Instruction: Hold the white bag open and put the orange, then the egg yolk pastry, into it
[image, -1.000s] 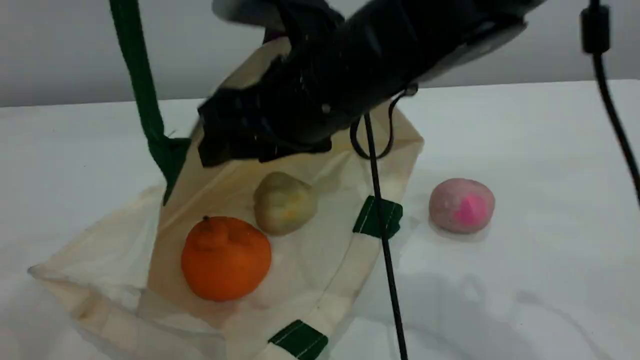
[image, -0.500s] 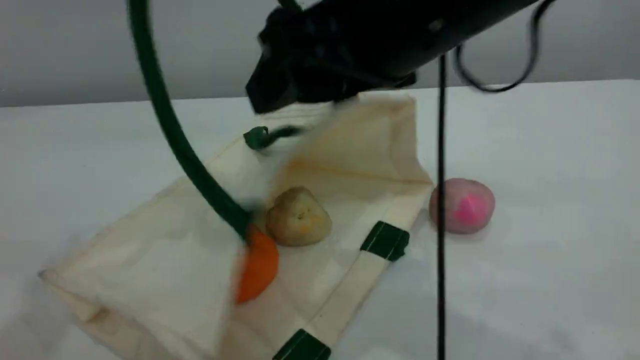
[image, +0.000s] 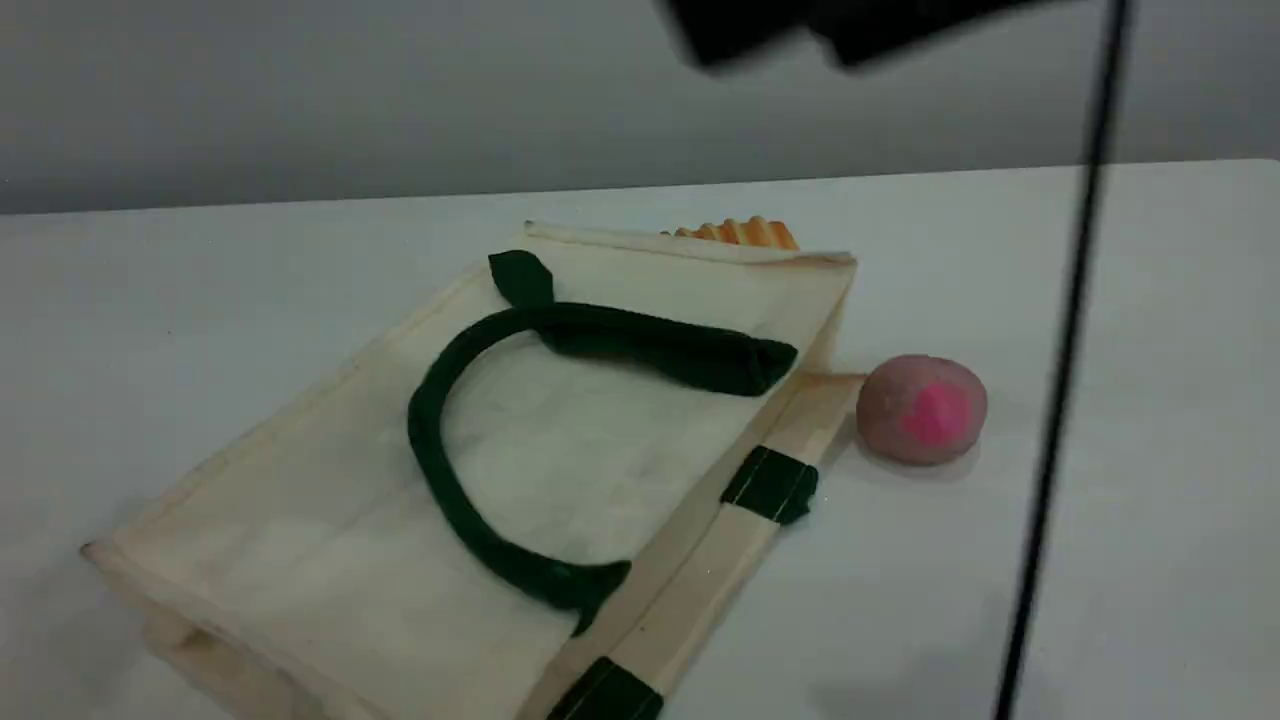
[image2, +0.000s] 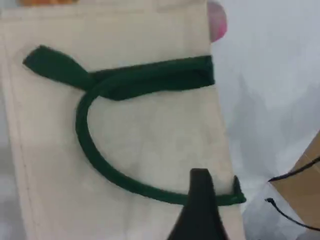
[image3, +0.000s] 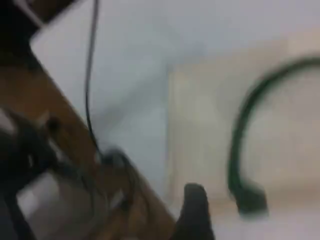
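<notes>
The white bag (image: 330, 480) lies flat on the table, its top panel down over its inside. One dark green strap handle (image: 430, 440) rests loose on top of it. The orange and the egg yolk pastry are hidden from every view. In the left wrist view, the left gripper's fingertip (image2: 200, 190) hovers over the bag (image2: 150, 140) near the handle's (image2: 82, 135) end, with nothing on it. The right wrist view is blurred: its fingertip (image3: 195, 210) is bare, beside the bag's (image3: 200, 110) edge. Both grippers are open and hold nothing.
A pinkish ball with a bright pink spot (image: 922, 410) sits just right of the bag's rim. The tip of a golden striped bread roll (image: 738, 232) shows behind the bag. A dark arm part (image: 800, 25) hangs at the top edge, and a black cable (image: 1060, 350) drops down the right side.
The left gripper let go of the raised handle. The bag's top panel fell flat and covered the orange and the pastry. The dark arm rose out of the bag's mouth.
</notes>
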